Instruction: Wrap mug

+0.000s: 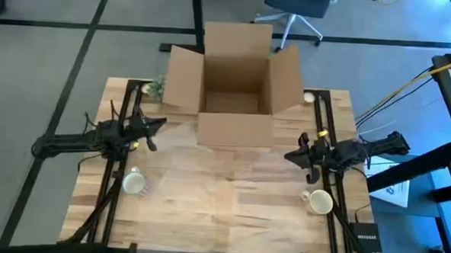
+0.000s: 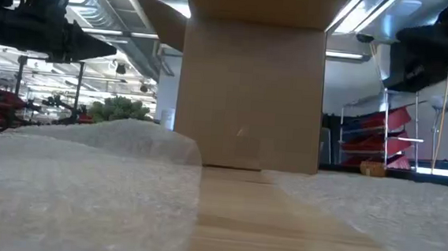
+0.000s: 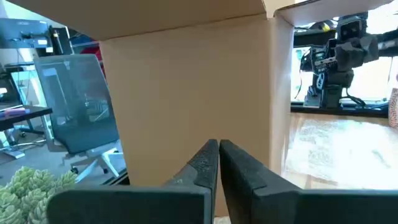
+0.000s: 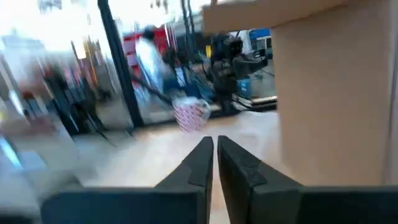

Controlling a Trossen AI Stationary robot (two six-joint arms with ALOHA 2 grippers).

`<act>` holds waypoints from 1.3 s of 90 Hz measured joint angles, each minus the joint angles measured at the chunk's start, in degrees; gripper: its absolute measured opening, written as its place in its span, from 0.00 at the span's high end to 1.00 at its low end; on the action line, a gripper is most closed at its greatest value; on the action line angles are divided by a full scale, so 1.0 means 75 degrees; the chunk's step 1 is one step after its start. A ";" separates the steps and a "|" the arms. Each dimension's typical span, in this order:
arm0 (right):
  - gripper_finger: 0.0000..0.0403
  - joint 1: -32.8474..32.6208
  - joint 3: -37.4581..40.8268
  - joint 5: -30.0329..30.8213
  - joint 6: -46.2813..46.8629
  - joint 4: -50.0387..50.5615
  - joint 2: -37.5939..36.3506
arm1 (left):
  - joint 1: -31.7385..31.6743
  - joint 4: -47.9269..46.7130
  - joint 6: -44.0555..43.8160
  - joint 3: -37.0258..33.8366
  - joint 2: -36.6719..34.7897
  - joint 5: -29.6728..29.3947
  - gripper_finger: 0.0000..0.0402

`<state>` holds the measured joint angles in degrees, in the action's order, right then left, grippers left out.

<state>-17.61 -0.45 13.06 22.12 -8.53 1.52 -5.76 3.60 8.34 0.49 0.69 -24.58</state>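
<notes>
Two cream mugs stand on the wooden table: one near the left side (image 1: 134, 183), one near the right side (image 1: 319, 200). Sheets of bubble wrap (image 2: 78, 180) lie flat on the tabletop, with a strip of bare wood between them in the low view. My left gripper (image 1: 160, 125) hovers shut above the table's left part, far of the left mug, and faces the box in its wrist view (image 3: 218, 149). My right gripper (image 1: 290, 155) hovers shut on the right, far of the right mug (image 4: 214, 146). Neither holds anything.
An open cardboard box (image 1: 235, 85) stands at the far middle of the table, its flaps spread out. A green plant (image 1: 156, 86) sits at the far left corner and a small pale object (image 1: 309, 97) at the far right. Frame rails run along both sides.
</notes>
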 joint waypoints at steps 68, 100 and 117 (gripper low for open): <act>0.98 0.0000 -0.6315 -0.1161 0.1154 0.8034 0.4642 | 0.0003 0.0003 0.0000 0.0000 0.0000 0.0000 1.00; 0.96 -0.0228 -0.8083 -0.2779 0.3182 1.2361 0.7581 | 0.0003 0.0006 0.0044 0.0000 0.0000 -0.0003 1.00; 0.81 -0.1539 -0.7919 -0.2617 0.4182 1.2412 0.7831 | 0.0001 0.0004 -0.0083 0.0000 -0.0002 -0.0008 1.00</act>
<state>-29.15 -59.84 -6.57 53.49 84.57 60.25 -5.75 3.62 7.72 0.49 0.67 -24.64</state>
